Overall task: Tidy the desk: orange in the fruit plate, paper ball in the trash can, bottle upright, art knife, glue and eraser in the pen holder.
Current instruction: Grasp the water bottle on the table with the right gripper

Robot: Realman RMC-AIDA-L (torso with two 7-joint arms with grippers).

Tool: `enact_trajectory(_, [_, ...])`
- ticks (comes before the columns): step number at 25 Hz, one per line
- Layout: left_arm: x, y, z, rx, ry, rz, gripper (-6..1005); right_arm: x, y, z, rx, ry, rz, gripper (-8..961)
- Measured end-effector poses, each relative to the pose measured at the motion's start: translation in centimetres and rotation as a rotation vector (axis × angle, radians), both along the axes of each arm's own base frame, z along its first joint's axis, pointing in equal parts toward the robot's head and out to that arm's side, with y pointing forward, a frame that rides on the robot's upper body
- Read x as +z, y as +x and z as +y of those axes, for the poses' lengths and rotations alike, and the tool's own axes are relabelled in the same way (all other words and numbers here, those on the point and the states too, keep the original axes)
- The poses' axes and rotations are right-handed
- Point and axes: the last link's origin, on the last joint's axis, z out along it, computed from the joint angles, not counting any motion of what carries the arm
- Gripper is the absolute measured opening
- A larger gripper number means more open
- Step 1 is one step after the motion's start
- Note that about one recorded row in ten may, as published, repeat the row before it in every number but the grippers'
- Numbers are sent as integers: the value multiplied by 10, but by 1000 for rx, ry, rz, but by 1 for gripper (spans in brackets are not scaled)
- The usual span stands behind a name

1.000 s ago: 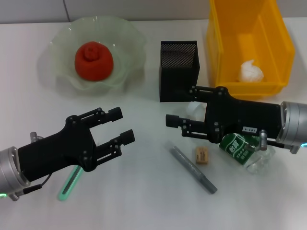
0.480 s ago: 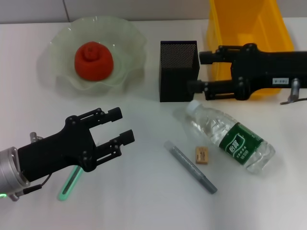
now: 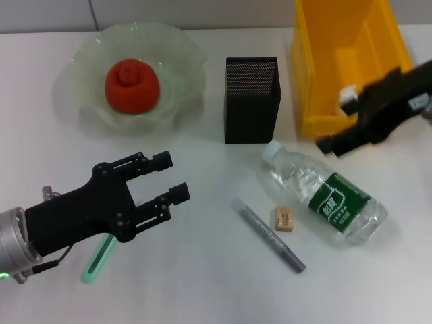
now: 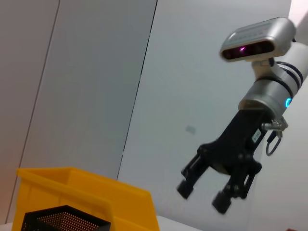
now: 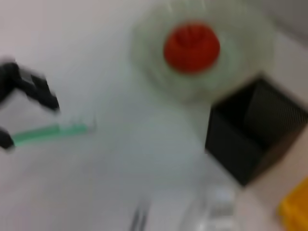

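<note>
Head view, orange (image 3: 131, 84): sits in the pale green fruit plate (image 3: 181, 50) at the far left of the white desk (image 3: 202, 283)
Head view, pen holder (image 3: 251, 99): black mesh box, upright between the plate and the yellow trash can (image 3: 317, 67); nothing can be made out inside it
Head view, paper ball (image 3: 349, 93): white, in the trash can, partly hidden by the right arm
Head view, bottle (image 3: 324, 191): clear with a green label, lying on its side near the pen holder, white cap toward the holder
Head view, eraser (image 3: 284, 219): small tan block just beside the bottle; the grey glue lies apart on its other side, aslant
Head view, art knife: green stick lying at the near left, partly under the left arm
Head view, left gripper (image 3: 167, 177): above the near-left desk; fingers spread apart, nothing between them
Head view, right gripper (image 3: 337, 128): blurred over the near edge of the trash can; finger state unclear here
Left wrist view: the right gripper (image 4: 204, 197) hangs in the air with fingers parted and empty; the trash can (image 4: 86, 192) and the pen holder (image 4: 62, 219) lie below
Right wrist view: blurred; the orange (image 5: 191, 46) in the plate (image 5: 240, 62), the pen holder (image 5: 250, 134), the art knife and the left gripper (image 5: 21, 103) beside it
</note>
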Motion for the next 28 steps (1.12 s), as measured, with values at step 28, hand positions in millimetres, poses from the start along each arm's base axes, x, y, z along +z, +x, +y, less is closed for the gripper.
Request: enact_trajectory(28, [-1,1,0,-1,-3,3,606,-59,45,23,-247,-95,-196,800])
